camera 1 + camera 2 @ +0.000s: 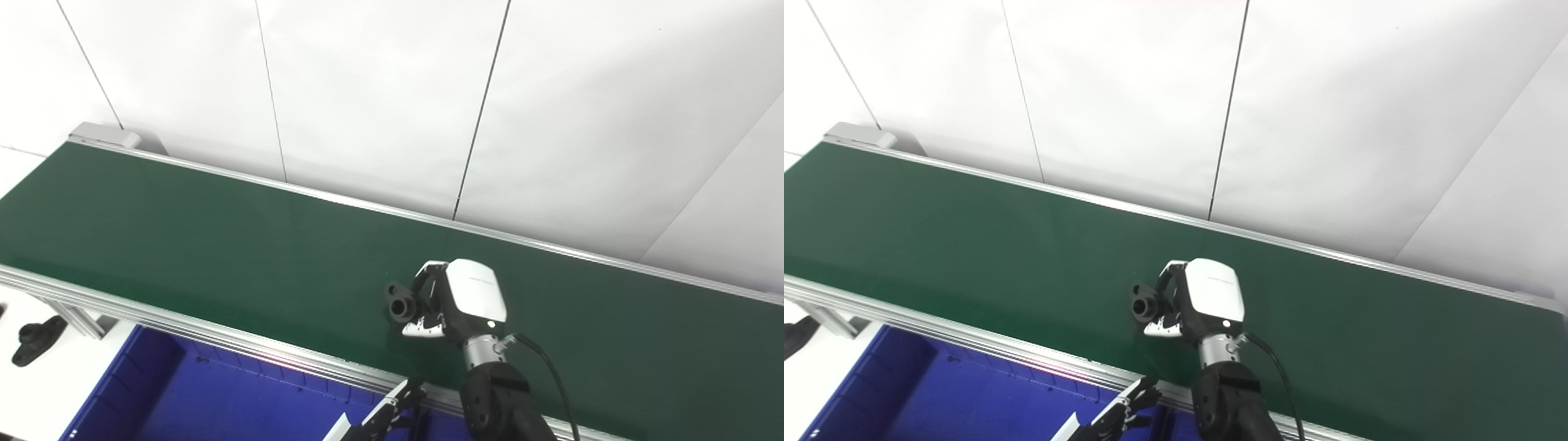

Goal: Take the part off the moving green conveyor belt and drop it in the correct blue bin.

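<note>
**Right hand holding the black part just above the belt; left hand low at the bin**

Writing: a faint grey line of print sits on the white back shell of the right hand [456, 303], too small to read. No other labels or markings are legible anywhere in either view.

The part [401, 303]: black, matte, small. It shows a short tube with a round open bore facing the camera, joined to a flat flange or lug behind it that carries at least one small hole. It is held just above the green conveyor belt [214, 245], directly at the fingertip side of the right hand, to that hand's left as seen from the head.

Right hand: over the belt, palm side toward the part, fingers [1168, 274] curled over it from above and the thumb [422, 331] reaching in below it. The fingers bracket the part and look to be holding it, but whether the grasp is closed firmly cannot be told. The part seems to be held just off the belt.

Left hand [1127, 410]: only dark fingertips and a white edge show at the bottom of the frame, below and to the left of the right hand, over the blue bin [184, 392] beside the belt's near rail. Spread or clenched cannot be told.

A second black object [37, 340] lies on the white surface far to the left of both hands, past the bin.
</note>
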Controlling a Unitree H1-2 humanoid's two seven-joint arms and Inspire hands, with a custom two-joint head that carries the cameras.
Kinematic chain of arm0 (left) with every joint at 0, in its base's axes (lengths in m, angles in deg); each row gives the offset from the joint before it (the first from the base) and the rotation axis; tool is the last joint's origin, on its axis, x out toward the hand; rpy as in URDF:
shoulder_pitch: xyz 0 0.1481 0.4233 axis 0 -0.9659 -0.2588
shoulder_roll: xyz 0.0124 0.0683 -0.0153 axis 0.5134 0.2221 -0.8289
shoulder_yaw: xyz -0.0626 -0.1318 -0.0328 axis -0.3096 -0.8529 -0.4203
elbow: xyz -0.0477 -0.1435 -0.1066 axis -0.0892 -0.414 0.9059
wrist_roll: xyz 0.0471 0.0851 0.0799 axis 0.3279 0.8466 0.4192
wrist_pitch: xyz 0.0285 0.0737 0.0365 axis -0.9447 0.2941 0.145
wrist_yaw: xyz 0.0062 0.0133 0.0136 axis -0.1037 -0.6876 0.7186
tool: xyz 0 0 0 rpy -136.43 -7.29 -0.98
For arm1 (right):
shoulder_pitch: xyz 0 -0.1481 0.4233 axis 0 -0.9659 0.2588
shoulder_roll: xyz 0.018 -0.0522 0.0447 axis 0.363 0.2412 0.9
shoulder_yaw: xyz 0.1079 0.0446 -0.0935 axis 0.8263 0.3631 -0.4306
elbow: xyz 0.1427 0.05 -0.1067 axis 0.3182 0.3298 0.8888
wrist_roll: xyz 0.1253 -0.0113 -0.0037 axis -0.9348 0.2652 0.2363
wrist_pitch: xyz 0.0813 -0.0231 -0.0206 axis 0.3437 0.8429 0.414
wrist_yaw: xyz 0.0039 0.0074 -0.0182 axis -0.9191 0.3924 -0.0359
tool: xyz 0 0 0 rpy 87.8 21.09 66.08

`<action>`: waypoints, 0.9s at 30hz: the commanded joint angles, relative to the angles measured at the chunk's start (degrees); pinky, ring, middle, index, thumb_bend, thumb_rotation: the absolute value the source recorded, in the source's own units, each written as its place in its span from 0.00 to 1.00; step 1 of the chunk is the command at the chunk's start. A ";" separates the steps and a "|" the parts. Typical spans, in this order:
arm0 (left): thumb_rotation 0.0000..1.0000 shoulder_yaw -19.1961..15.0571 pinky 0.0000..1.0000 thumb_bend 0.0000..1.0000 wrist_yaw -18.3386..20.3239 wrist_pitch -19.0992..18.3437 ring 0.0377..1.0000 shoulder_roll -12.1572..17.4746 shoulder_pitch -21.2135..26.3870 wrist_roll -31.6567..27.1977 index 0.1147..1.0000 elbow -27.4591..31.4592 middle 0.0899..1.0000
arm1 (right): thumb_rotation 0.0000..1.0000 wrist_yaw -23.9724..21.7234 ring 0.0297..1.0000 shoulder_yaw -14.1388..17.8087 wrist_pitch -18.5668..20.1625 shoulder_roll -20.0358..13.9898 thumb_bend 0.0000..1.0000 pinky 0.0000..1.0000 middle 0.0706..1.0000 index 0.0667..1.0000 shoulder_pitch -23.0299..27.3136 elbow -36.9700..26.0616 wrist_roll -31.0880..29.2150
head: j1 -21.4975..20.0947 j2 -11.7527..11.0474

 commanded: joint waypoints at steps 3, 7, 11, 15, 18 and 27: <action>0.63 -0.28 0.87 0.88 0.69 1.00 0.94 0.70 -0.22 -1.62 0.98 1.60 0.94 | 0.14 -0.34 0.13 1.46 0.29 0.32 0.50 0.11 0.18 0.45 -0.91 -8.49 1.35 | -1.29 0.62; 0.66 -0.71 0.92 0.87 1.29 0.78 0.96 1.35 -0.33 -2.79 0.99 2.48 0.95 | 0.14 -1.53 0.13 2.13 0.43 0.68 0.50 0.11 0.17 0.45 -3.19 -13.78 2.13 | -4.35 2.10; 0.68 -1.27 0.96 0.86 2.02 0.04 0.97 2.34 -0.52 -3.76 1.00 4.04 0.96 | 0.14 -4.30 0.13 2.13 1.41 0.99 0.50 0.10 0.16 0.45 -5.25 -18.87 3.98 | -8.91 4.07; 0.73 -2.23 0.95 0.85 2.32 0.23 0.96 3.33 -0.59 -4.54 1.00 5.17 0.96 | 0.14 -7.38 0.12 2.28 1.73 1.21 0.50 0.10 0.17 0.45 -7.58 -23.85 6.18 | -14.11 5.97; 0.75 -2.92 0.94 0.85 2.58 -0.65 0.97 3.98 -0.71 -5.15 1.00 6.47 0.96 | 0.13 -8.83 0.12 2.51 1.40 1.24 0.50 0.10 0.16 0.45 -8.73 -26.21 7.77 | -16.35 7.06; 0.84 -6.12 0.99 0.85 4.64 -7.03 1.00 7.57 -0.64 -10.75 1.00 13.22 0.98 | 0.13 -20.81 0.12 4.83 2.38 -0.08 0.50 0.10 0.17 0.45 -14.69 -38.65 13.39 | -27.56 13.81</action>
